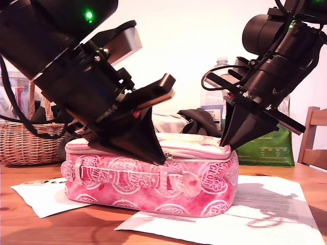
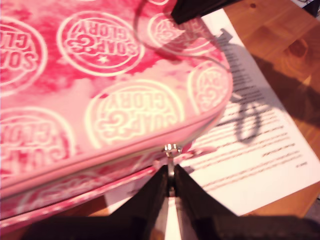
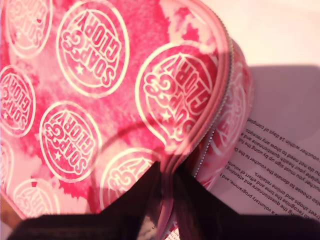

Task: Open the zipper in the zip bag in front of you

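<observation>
On the exterior view's left, my first pincer (image 1: pixel 159 159) comes down steeply onto the front upper edge of the zip bag (image 1: pixel 153 184), its jaws pressed together on the small silver zipper pull (image 2: pixel 171 148), which the first wrist view shows caught right at the fingertips (image 2: pixel 161 182). The zipper (image 3: pixel 220 105) runs just under the lid's piping, directly ahead of this pincer and curving away round the corner. Below the pincer, on the bag's front face, lies the pink strap handle (image 1: pixel 127 173). The bag itself rests flat on white printed sheets (image 1: pixel 265 214) spread over the wooden worktop (image 1: pixel 61 227).

Toward the exterior view's right, my second pincer (image 1: pixel 228 146) points down at the bag's far end, near its rounded corner. Its jaws are narrow, pinching the raised edge of the lid (image 3: pixel 172 165) just above the zip line. A wicker basket (image 1: pixel 25 140) stands behind my first pincer, and a green pouch (image 1: pixel 268 148) behind my second.
</observation>
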Robot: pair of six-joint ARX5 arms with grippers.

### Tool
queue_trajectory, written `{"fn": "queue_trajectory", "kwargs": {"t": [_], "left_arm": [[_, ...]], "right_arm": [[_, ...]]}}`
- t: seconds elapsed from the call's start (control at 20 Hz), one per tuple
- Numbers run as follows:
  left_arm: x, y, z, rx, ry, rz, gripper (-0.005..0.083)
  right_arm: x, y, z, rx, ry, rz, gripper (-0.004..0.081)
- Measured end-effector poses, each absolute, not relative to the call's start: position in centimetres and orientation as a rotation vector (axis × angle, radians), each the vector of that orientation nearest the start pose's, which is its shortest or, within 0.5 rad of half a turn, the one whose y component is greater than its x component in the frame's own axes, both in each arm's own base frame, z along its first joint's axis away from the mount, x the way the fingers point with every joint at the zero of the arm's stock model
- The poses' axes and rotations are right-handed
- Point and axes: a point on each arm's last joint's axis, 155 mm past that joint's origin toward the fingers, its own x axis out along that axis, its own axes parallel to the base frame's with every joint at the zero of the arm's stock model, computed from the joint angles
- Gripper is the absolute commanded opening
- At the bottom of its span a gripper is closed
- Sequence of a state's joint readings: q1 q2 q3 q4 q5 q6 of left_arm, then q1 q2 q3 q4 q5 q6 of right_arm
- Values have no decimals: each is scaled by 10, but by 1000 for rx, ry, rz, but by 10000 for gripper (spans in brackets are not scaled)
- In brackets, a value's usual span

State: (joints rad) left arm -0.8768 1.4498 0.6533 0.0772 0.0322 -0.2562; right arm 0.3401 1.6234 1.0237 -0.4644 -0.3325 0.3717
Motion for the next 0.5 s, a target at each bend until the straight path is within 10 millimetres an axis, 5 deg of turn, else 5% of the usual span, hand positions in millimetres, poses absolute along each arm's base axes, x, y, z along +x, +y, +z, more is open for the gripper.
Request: {"fn": "queue_trajectory", "kwargs": {"t": [0.5], "left_arm": [[260, -276, 57, 172, 802, -717, -19]], "right_arm": [[349, 175, 66, 303, 1176, 383, -13]]}}
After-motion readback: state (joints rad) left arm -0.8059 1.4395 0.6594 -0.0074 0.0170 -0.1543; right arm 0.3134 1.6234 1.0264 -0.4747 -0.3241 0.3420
